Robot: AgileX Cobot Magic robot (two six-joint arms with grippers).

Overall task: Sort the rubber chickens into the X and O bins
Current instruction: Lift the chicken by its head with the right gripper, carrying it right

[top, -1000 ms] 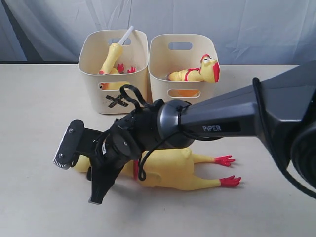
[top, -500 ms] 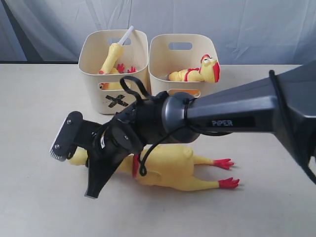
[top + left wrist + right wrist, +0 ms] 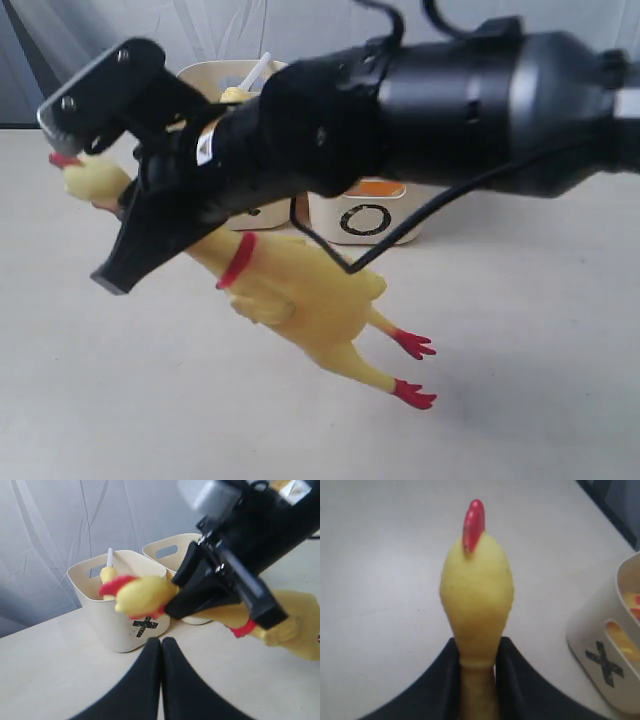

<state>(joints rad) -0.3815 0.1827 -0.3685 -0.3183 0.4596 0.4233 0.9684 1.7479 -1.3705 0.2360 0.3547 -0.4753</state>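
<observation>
One chicken in the grip: the large rubber chicken (image 3: 300,295) hangs from my right pincer (image 3: 477,680), which is clamped on its neck just below the head.
Its look: yellow, plucked-looking skin, a red comb on top, a red band round the neck, two red feet on thin legs.
Its pose: tilted, head high toward the left of the exterior view, feet lowest toward the right, body clear of the desk (image 3: 530,390); I cannot tell whether the toes touch.
Its place: in front of the X bin (image 3: 120,625) and the O bin (image 3: 400,222), on the camera's side of both.
Left pincer (image 3: 161,647): empty, fingers pressed together.
X bin contents: a slim chicken (image 3: 106,575) whose white tube (image 3: 110,557) stands above the rim.
O bin contents: I cannot tell; the arm hides the inside.
</observation>
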